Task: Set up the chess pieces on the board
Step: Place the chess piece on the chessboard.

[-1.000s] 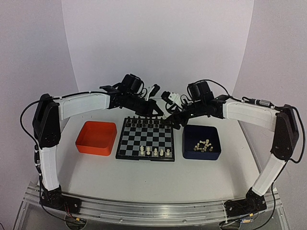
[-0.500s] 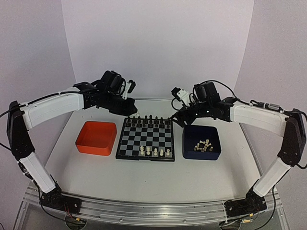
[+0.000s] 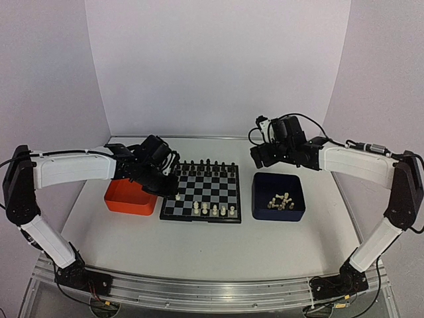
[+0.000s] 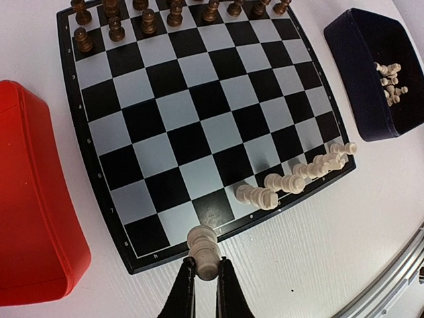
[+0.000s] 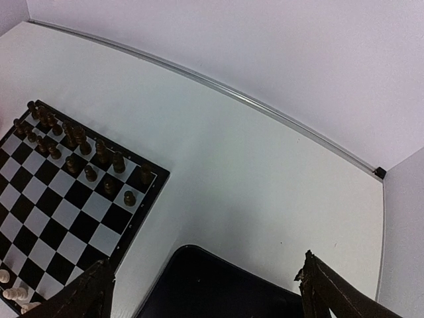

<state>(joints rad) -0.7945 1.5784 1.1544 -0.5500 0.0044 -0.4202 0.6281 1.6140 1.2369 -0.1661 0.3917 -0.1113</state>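
The board (image 3: pixel 204 188) lies mid-table, with several cream-white chess pieces (image 3: pixel 214 210) standing on its near row. My left gripper (image 3: pixel 175 191) is shut on one more white piece (image 4: pixel 203 248). It holds that piece just above the board's (image 4: pixel 192 112) near left rim, left of the standing white pieces (image 4: pixel 291 182). My right gripper (image 5: pixel 204 268) hangs open and empty over the far side of the dark blue tray (image 5: pixel 212 291). More white pieces (image 3: pixel 280 201) lie loose in that tray.
Dark pieces (image 3: pixel 205 165) fill the board's two far rows. An orange tray (image 3: pixel 129 199) sits just left of the board, under my left forearm. The dark blue tray (image 3: pixel 278 215) sits just right of the board. A metal rail runs along the table's near edge.
My left arm swung from behind the board's far edge round to its near left corner and came down. My right gripper drew back from the board's far right corner towards the blue tray and opened wider.
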